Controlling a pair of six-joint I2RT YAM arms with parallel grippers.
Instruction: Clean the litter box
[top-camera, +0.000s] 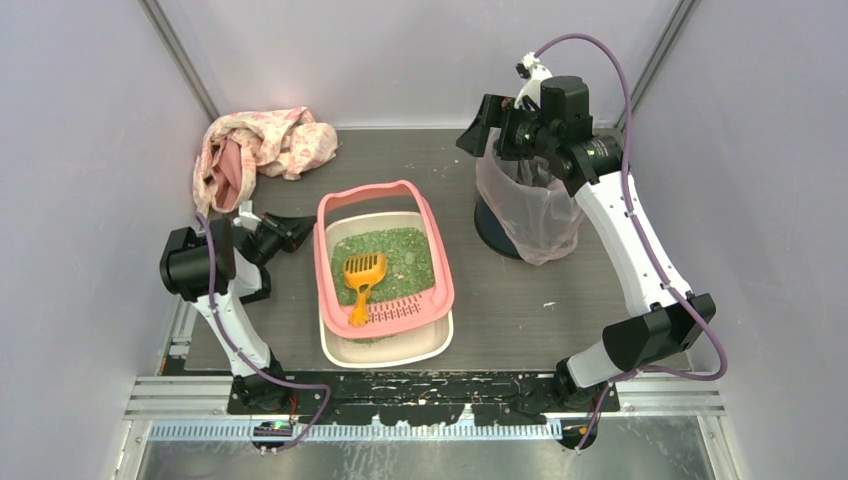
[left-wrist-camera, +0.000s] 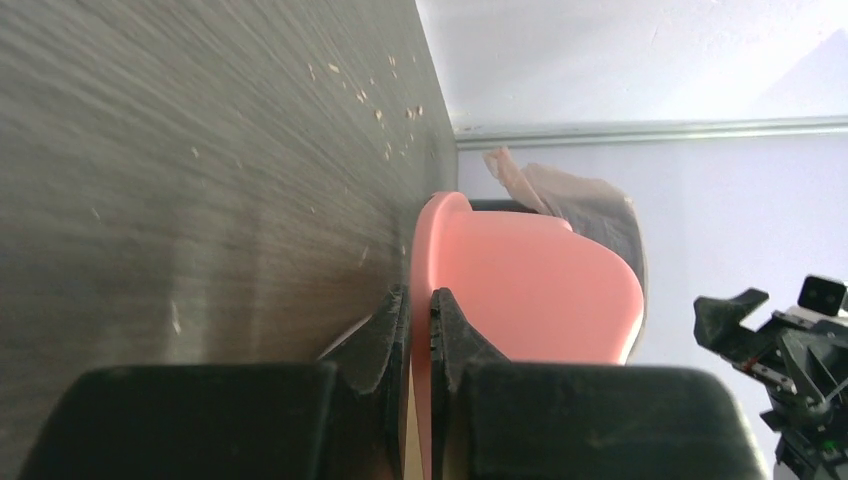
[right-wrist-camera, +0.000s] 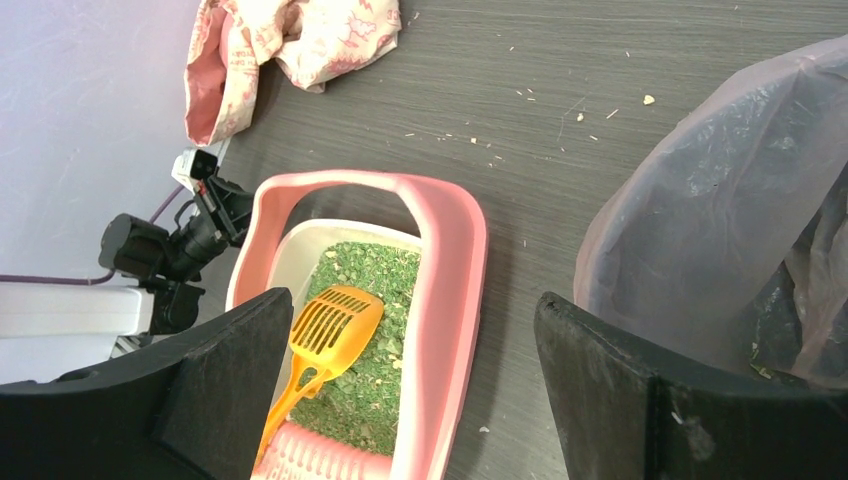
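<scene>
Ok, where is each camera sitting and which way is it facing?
Top external: above, behind the robot, looking down; left arm, right arm, litter box show.
Left wrist: low, facing sideways along the table; left gripper pinches the pink rim.
Right wrist: high, looking down past the open right gripper at the scoop.
Shared: all see the litter box.

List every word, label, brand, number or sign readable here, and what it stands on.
None is readable.
The shallow pink plastic litter box, the orange slotted plastic scoop and the translucent pinkish bin bag show no print.
The crumpled pink-and-cream cloth has a pattern too blurred to tell whether it holds letters.
</scene>
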